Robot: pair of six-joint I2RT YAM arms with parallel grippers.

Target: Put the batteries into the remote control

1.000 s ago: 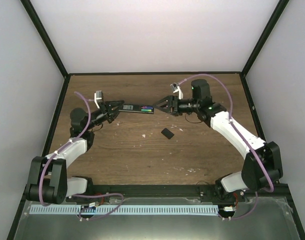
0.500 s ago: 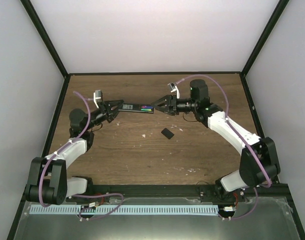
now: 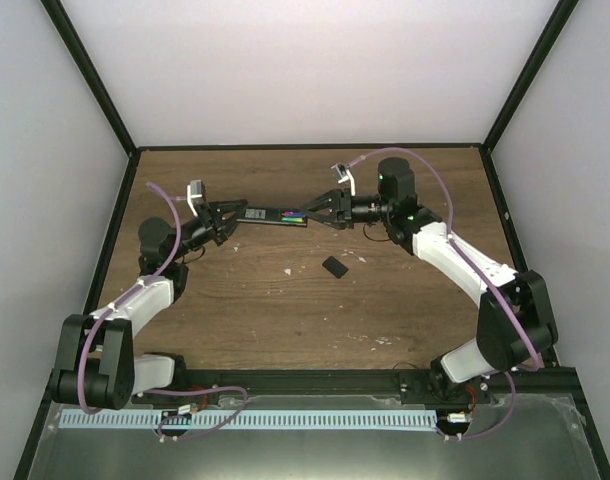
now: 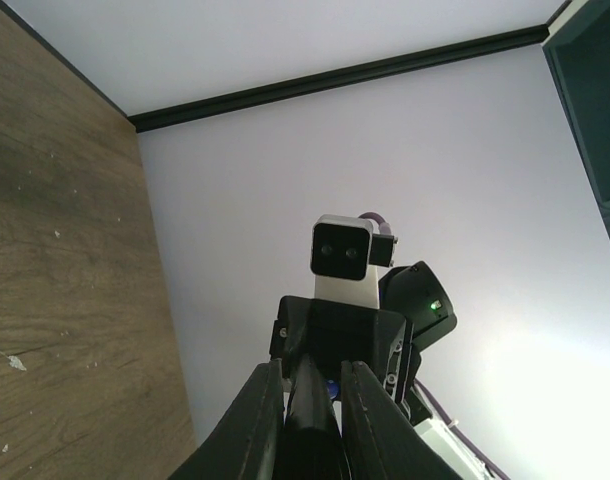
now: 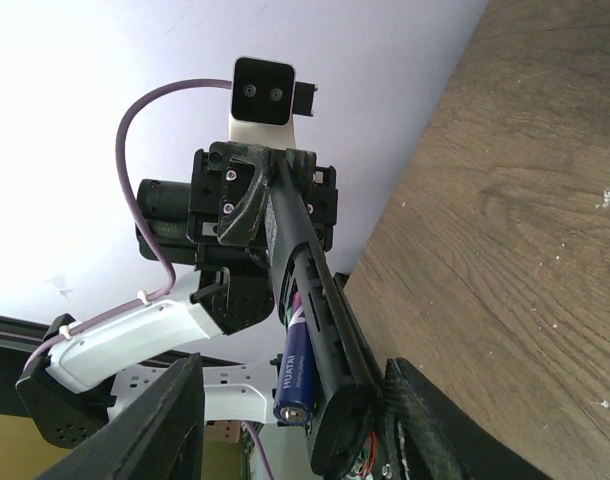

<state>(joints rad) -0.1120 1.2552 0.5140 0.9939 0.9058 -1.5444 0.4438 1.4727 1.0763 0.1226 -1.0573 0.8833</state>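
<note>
Remote control [image 3: 275, 215]: clamped at its 9 o'clock end by the shut fingers of the left gripper [image 3: 233, 214].
Right gripper [image 3: 315, 214]: spread wide, empty, set at the remote's 3 o'clock end.
Batteries [image 3: 296, 215]: lodged in the open bay.
Step judged: seating. A downward press is called for next.
Right wrist only: the purple battery [image 5: 293, 365] appears raised.
Top only: a cover [image 3: 334, 266] is seen at 5 o'clock of the bay.
</note>
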